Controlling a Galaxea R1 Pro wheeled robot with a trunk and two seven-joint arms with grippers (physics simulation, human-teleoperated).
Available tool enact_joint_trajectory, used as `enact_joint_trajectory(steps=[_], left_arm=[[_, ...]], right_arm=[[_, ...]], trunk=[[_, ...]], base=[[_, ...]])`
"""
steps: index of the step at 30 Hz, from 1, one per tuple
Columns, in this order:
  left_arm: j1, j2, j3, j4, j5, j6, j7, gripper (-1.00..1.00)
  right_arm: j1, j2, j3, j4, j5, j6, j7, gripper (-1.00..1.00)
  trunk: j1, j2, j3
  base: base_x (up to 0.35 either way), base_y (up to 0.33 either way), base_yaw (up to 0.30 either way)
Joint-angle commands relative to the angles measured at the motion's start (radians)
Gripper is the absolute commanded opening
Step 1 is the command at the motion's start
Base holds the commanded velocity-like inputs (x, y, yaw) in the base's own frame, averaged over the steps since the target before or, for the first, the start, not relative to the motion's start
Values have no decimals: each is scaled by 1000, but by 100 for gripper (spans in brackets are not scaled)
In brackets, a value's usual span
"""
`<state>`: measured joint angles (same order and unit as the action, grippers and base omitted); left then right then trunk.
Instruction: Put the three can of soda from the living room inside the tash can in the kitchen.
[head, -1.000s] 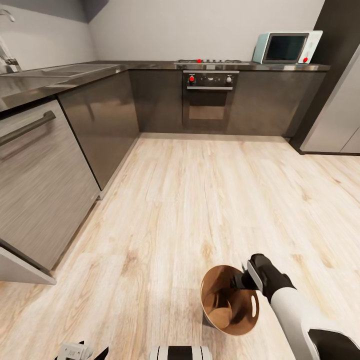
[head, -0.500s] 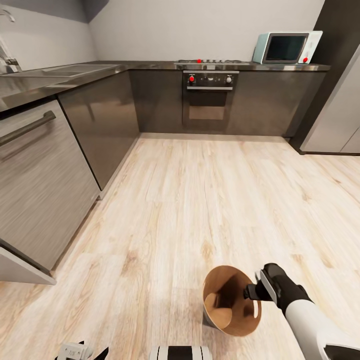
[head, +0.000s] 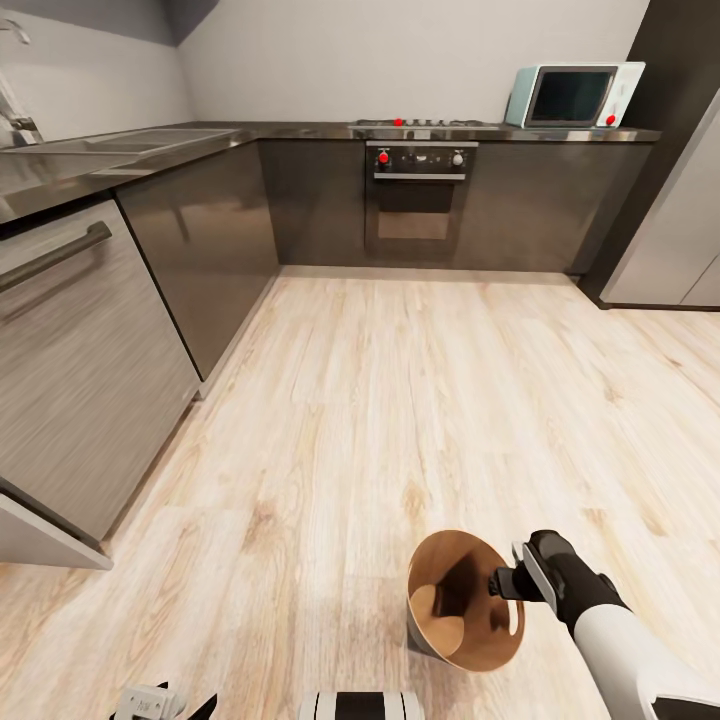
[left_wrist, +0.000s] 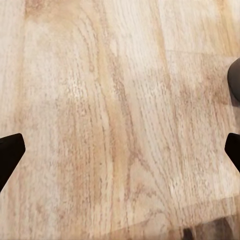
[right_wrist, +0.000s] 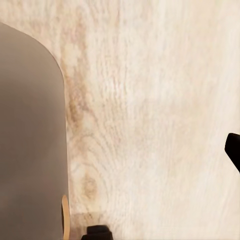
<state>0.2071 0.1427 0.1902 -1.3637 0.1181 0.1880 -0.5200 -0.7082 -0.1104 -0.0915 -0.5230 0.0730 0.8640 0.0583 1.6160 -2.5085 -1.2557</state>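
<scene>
Coppery-brown lining shows inside the bin (head: 455, 600), which stands on the wood floor (head: 400, 400) at about 5 o'clock in the head view, close to the robot's base. Its mouth faces up and toward the camera, so anything released over it should fall straight in. I can make out no soda can inside it or anywhere on the floor; a paler patch low on the inner wall may be a reflection, and I cannot tell more.

At the bin's 3 o'clock rim sits the right pincer (head: 500, 583), one dark finger reaching just over the edge. In its wrist view one dark fingertip (right_wrist: 234, 150) shows at the frame's edge and the bin's wall lies between the fingers, which look spread. The bin's grey outer wall (right_wrist: 30, 140) looms close there.

From its wrist view, the left pincer (left_wrist: 120, 152) hangs low over bare floorboards, fingertips far apart at both frame edges, holding nothing.

Round about: dark tabletop (head: 200, 135) with a sink (head: 130, 140) at 10 o'clock, oven (head: 420, 200) at 12, microwave (head: 575, 95) at 1, fridge (head: 680, 230) at 2. All stand well apart from the bin; nothing blocks its mouth, though the right arm must lift clear of the rim before it swings away.
</scene>
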Motion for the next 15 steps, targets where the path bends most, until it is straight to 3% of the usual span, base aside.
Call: enact_joint_trajectory(steps=[1,15], left_arm=[[0,0,0,0,0,0,0,100],[0,0,0,-1,1,0,0,100]], right_arm=[[1,0,0,25,0,0,0,100],[1,1,1,25,-1,-3,0,100]], trunk=[[0,0,0],[0,0,0]], base=[[0,0,0],[0,0,0]])
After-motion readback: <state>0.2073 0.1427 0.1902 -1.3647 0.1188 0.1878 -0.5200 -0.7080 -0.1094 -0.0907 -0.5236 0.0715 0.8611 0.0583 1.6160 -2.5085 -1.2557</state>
